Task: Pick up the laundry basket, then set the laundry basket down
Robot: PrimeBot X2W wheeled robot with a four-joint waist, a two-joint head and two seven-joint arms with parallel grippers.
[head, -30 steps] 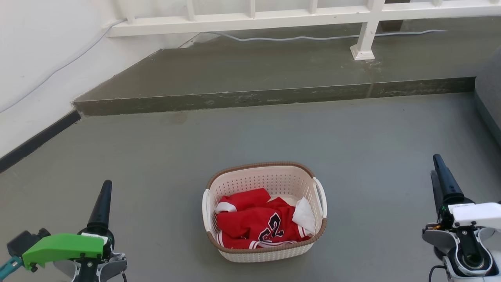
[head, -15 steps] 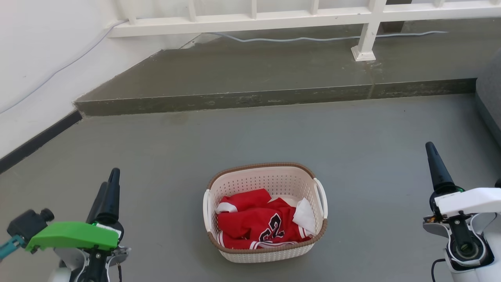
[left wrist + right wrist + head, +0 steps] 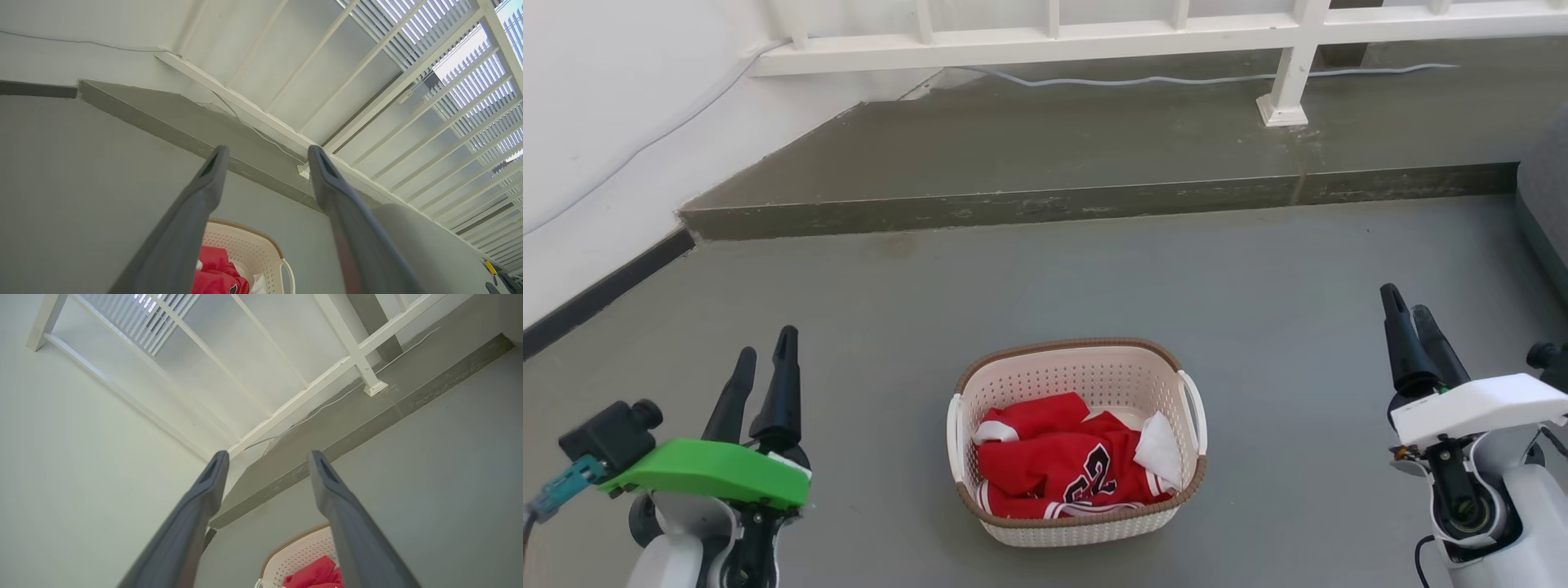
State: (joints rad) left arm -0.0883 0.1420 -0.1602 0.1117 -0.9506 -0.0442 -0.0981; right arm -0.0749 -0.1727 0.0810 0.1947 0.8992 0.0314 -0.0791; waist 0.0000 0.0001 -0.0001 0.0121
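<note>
Laundry basket [image 3: 1076, 441] hadn't moved: on the floor [image 3: 1094, 278] between the arms, red jersey [image 3: 1054, 465] inside. Left gripper [image 3: 767, 343] and right gripper [image 3: 1404, 300] had risen a little and turned, jaws now wide, holding nothing.

red jersey [image 3: 1045, 467] | white cloth [image 3: 1159, 447] | raised step [image 3: 1094, 151] | white railing [image 3: 1013, 47]

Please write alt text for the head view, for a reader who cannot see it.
A cream basket with a brown rim stands on a grey floor, holding a red jersey and a white cloth. The left claw and the right claw, both open, point up on either side, clear of it. Behind are a low step and a white railing.
</note>
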